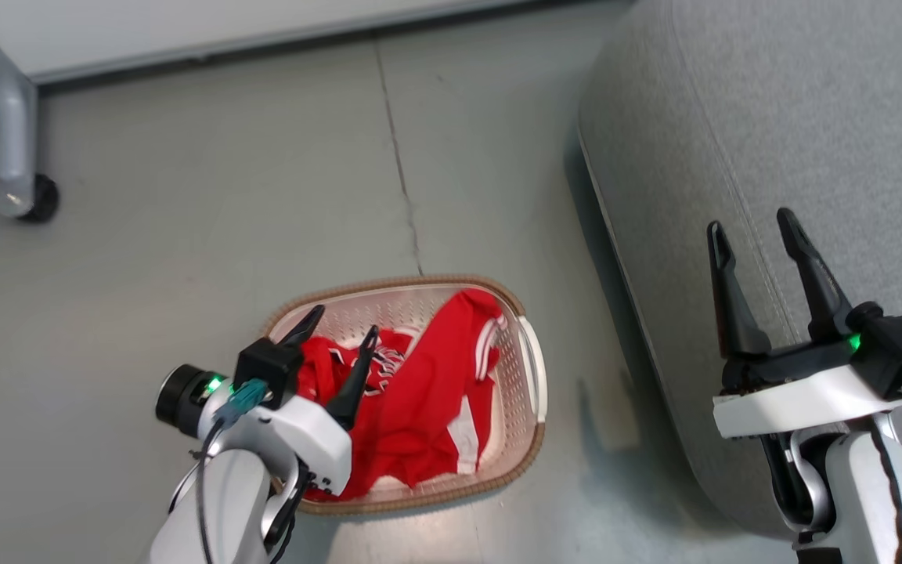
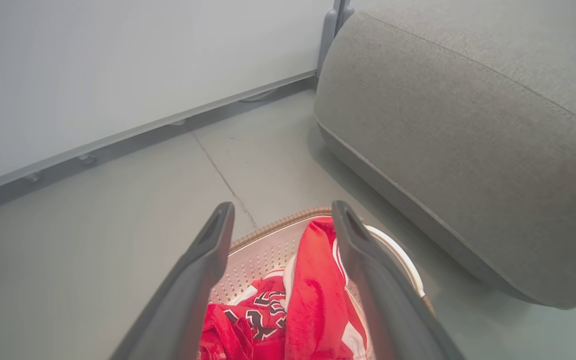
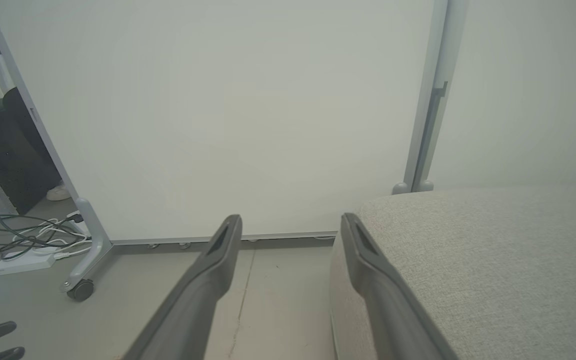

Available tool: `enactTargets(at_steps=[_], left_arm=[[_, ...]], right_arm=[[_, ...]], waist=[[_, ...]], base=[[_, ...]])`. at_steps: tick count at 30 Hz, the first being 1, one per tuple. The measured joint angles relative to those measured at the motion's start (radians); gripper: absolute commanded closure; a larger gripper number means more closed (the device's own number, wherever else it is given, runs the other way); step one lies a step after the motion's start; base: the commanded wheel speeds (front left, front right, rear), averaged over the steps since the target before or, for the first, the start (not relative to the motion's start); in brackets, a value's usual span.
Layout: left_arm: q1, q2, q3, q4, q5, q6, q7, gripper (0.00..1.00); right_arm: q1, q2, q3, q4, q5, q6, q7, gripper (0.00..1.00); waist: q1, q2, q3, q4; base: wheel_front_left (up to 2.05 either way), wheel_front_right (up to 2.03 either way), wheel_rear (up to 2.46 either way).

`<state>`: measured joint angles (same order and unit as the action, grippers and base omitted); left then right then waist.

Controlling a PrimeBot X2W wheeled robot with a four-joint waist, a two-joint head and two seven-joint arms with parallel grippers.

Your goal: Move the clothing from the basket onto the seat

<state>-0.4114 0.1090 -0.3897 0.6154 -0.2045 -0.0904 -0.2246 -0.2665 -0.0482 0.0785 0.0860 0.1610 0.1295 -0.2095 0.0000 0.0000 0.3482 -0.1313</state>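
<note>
Both hands wide, empty — left hand (image 1: 345,321) over clothing (image 1: 427,376) in basket (image 1: 388,283), right hand (image 1: 751,221) above seat (image 1: 772,94).

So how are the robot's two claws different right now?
The left gripper hangs over the basket of red clothing; the right gripper hangs over the edge of the grey seat. In the head view the left gripper looks smaller, the right gripper bigger. Both are open and hold nothing.
</note>
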Motion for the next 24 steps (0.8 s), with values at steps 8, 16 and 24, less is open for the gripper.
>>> enactTargets(at_steps=[8,16,24], left_arm=[[-0.159,-0.029,-0.098,0.215,0.003,-0.032,0.033,0.00],[-0.281,-0.023,-0.134,0.390,-0.004,-0.037,0.055,0.00],[-0.388,0.023,-0.171,0.535,0.000,-0.039,0.093,0.00]], right_arm=[[-0.055,-0.001,0.043,-0.076,0.031,0.000,-0.022,0.00],[-0.084,-0.001,0.076,-0.124,0.054,0.000,-0.039,0.00],[-0.092,-0.001,0.107,-0.171,0.087,0.000,-0.048,0.00]], waist=[[0.0000,0.0000,0.163,-0.052],[0.0000,0.0000,0.303,-0.102],[0.0000,0.0000,0.438,-0.165]], base=[[0.00,0.00,0.00],[0.00,0.00,0.00],[0.00,0.00,0.00]])
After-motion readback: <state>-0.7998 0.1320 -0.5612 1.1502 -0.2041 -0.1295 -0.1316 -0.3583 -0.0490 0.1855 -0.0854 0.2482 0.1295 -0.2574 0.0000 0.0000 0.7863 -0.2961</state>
